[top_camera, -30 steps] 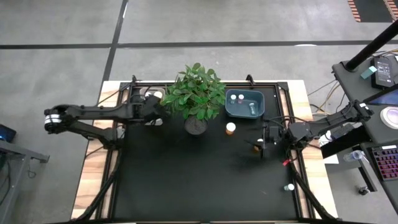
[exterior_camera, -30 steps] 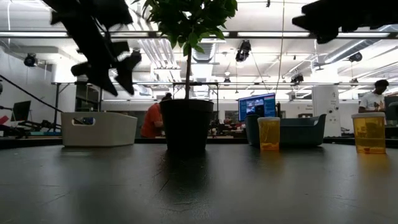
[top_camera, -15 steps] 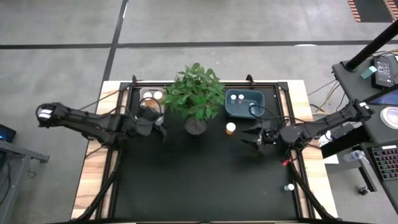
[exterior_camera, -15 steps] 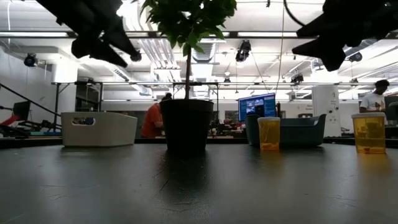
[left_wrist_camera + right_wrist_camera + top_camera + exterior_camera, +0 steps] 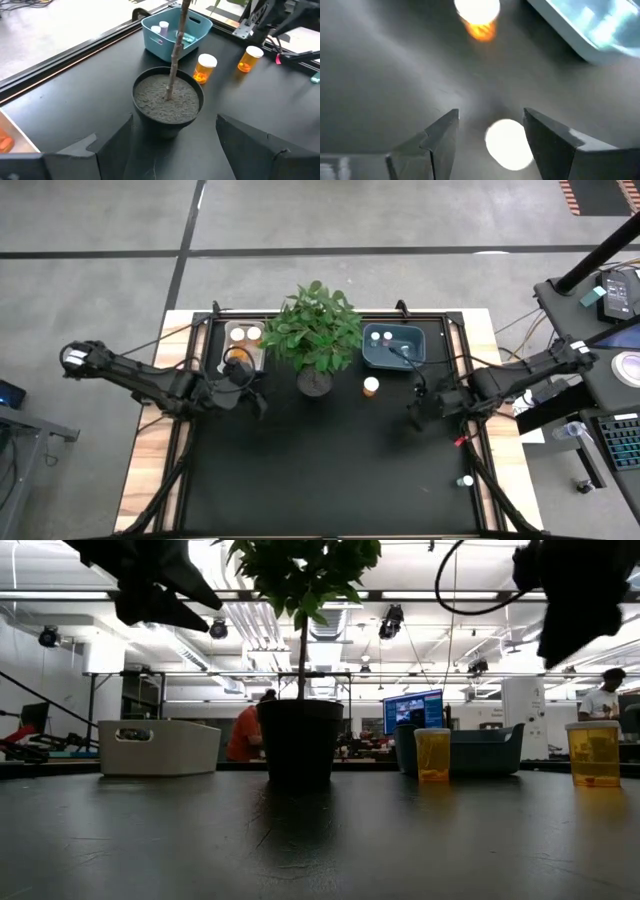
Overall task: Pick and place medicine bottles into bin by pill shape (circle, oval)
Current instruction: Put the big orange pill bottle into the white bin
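Amber bottle (image 5: 508, 143) sits between my right gripper's (image 5: 418, 411) wide-open fingers (image 5: 439, 140), untouched, at the plant's (image 5: 316, 330) four o'clock. Another bottle (image 5: 371, 386) stands nearer the blue bin (image 5: 394, 358). My left gripper (image 5: 245, 395) hangs open, empty, at the plant's eight o'clock.

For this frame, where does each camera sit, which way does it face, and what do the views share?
High: overhead, straight down; both arms, left gripper, right gripper.
Low: table height, looking across at the plant pot; arms silhouetted above.
Left wrist: over open fingers toward the pot, blue bin, two amber bottles.
Right wrist: down between open fingers at a white cap.
Shared: the amber bottles and blue bin show in all four.
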Controlling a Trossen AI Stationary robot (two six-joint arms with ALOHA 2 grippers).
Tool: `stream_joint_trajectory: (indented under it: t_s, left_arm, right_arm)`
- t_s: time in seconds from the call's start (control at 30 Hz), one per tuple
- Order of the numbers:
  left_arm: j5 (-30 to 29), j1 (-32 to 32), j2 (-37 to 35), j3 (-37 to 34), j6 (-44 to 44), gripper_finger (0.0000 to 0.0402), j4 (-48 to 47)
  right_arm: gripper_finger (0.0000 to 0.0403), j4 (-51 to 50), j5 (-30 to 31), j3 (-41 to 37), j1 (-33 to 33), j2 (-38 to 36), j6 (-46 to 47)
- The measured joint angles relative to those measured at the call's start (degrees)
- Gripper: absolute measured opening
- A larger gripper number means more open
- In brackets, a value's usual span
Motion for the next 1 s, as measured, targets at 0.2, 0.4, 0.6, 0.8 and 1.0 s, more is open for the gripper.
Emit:
stream_joint_trajectory:
  t_s: [0.2,0.4,0.6,0.8,1.0]
  left_arm:
    - [-0.04,-0.40,-0.12,0.00,-0.02,0.0265,-0.02]
    - [-0.04,-0.54,-0.10,0.00,-0.02,0.0265,-0.05]
    - [-0.05,-0.82,-0.12,0.20,-0.04,0.0265,0.01]
    - [-0.04,-1.70,-0.12,0.20,-0.13,0.0265,-0.03]
    - [-0.04,-2.13,-0.12,0.20,-0.13,0.0265,0.00]
  right_arm:
    - [0.0210,-12.03,-4.54,3.64,-0.02,5.04,6.21]
    - [0.0236,-11.53,-9.29,1.35,-0.02,7.22,7.46]
    - [0.0282,-10.05,-9.06,0.02,-0.02,7.30,8.08]
    - [0.0307,-6.46,-8.77,-2.34,-0.02,7.50,8.13]
    - [0.0320,-2.41,-8.72,-4.97,-0.02,9.38,8.54]
